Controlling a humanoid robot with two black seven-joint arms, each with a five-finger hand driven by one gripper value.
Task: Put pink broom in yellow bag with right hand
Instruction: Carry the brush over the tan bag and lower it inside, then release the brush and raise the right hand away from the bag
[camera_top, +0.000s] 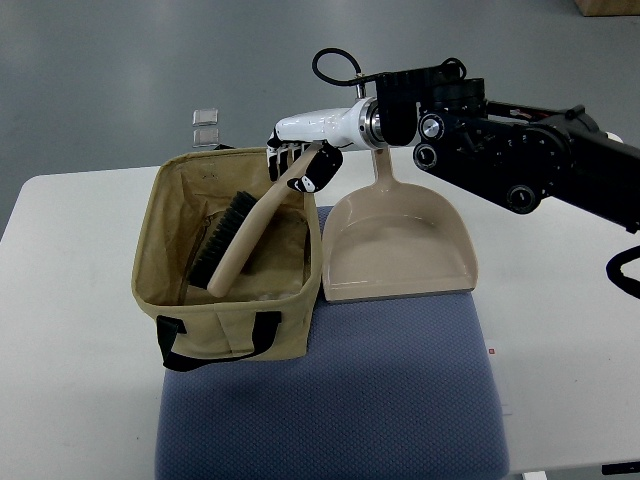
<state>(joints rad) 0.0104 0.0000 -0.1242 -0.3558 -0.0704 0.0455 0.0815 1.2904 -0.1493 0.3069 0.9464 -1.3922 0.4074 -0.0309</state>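
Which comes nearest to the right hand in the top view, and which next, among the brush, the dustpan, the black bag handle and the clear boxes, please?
Measured from the right hand:
1. Brush: its handle end is in the hand's fingers, head down in the bag.
2. Dustpan: just right of the hand, beside the bag.
3. Clear boxes: left of the hand, at the table's far edge.
4. Black bag handle: on the bag's near side, farthest.

We read the setting as a robotics lab or test room. Evidence: a plain white surface on a bare grey floor, a blue-grey mat laid out as a work area, and an exposed black robot arm with loose cabling.
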